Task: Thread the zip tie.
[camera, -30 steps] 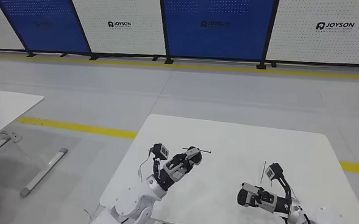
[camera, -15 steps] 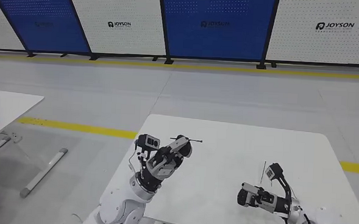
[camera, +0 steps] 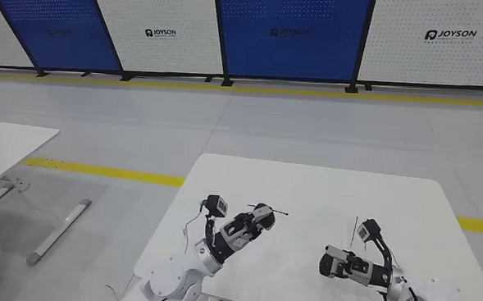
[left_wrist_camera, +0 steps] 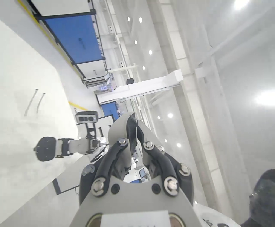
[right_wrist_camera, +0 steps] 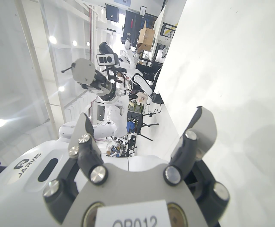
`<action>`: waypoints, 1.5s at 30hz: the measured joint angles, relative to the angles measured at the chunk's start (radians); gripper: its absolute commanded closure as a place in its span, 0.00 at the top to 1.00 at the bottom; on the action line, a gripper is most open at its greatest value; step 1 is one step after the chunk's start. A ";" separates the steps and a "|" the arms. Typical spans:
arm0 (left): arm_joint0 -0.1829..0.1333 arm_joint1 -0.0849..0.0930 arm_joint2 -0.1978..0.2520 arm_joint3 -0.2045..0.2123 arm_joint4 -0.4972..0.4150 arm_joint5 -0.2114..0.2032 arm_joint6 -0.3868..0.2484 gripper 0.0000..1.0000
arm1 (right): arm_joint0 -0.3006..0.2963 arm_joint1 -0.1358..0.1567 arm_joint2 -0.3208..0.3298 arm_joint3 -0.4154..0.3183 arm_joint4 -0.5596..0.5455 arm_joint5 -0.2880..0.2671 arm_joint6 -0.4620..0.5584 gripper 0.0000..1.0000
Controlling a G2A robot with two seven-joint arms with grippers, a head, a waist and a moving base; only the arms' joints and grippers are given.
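Blue and white perforated partition panels (camera: 293,34) line the far side of a grey floor, and nearer stands the white rectangular table (camera: 322,187) at which both arms work. Left gripper (camera: 263,213) hovers above the table's near left part, its fingers (left_wrist_camera: 120,131) pressed together on the thin black plastic zip tie (camera: 270,209). The tie lies crosswise in the grip with an end sticking out on each side, probably so that a free end stays reachable for threading. Right gripper (camera: 328,262) sits low over the table's near right part, well apart from the left, with its fingers (right_wrist_camera: 202,120) spread wide and nothing between them; it seems placed to take the tie's loose end. Another thin dark strip (camera: 355,229), perhaps a spare tie, lies flat on the table just beyond the right gripper.
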State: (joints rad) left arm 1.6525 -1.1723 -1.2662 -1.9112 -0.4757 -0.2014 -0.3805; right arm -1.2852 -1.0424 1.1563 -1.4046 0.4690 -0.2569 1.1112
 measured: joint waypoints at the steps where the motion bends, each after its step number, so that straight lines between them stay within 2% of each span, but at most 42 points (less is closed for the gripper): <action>1: -0.009 -0.001 0.009 0.027 0.007 0.009 0.003 0.00 | 0.000 0.000 0.000 0.000 0.000 0.000 0.000 1.00; 4: -0.031 -0.004 0.036 0.087 0.023 0.022 0.012 0.00 | 0.000 0.000 0.000 0.000 0.000 0.000 0.000 1.00; 9: -0.046 -0.008 0.058 0.152 0.030 0.019 0.025 0.00 | 0.000 0.000 0.000 0.000 0.000 0.000 0.000 1.00; 13: -0.053 -0.010 0.071 0.193 0.056 0.006 0.053 0.00 | 0.000 0.000 0.000 0.000 0.000 0.000 0.000 1.00; 16: -0.055 -0.012 0.077 0.218 0.115 -0.026 0.108 0.00 | 0.000 0.000 0.000 0.000 0.000 0.000 0.000 1.00; 18: -0.054 -0.013 0.082 0.224 0.139 -0.035 0.133 0.00 | 0.000 0.000 0.000 0.000 0.000 0.000 0.000 1.00; 26: -0.055 -0.013 0.083 0.224 0.139 -0.032 0.134 0.00 | 0.000 0.000 0.000 0.000 0.000 0.000 0.000 1.00; 31: -0.084 -0.015 0.122 0.266 0.214 0.031 0.115 0.00 | 0.000 0.000 0.000 0.000 0.000 0.000 0.000 1.00; 34: -0.103 -0.017 0.148 0.297 0.237 0.051 0.099 0.00 | 0.000 0.000 0.000 0.000 0.000 0.000 0.000 1.00; 38: -0.114 -0.020 0.152 0.317 0.198 0.052 0.097 0.00 | 0.000 0.000 0.000 0.000 0.000 0.000 0.000 1.00; 45: -0.114 -0.021 0.150 0.316 0.182 0.050 0.103 0.00 | 0.000 0.000 0.000 0.000 0.000 0.000 0.000 1.00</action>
State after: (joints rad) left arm 1.5385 -1.1932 -1.1161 -1.5952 -0.2940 -0.1513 -0.2780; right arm -1.2852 -1.0424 1.1563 -1.4046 0.4690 -0.2569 1.1112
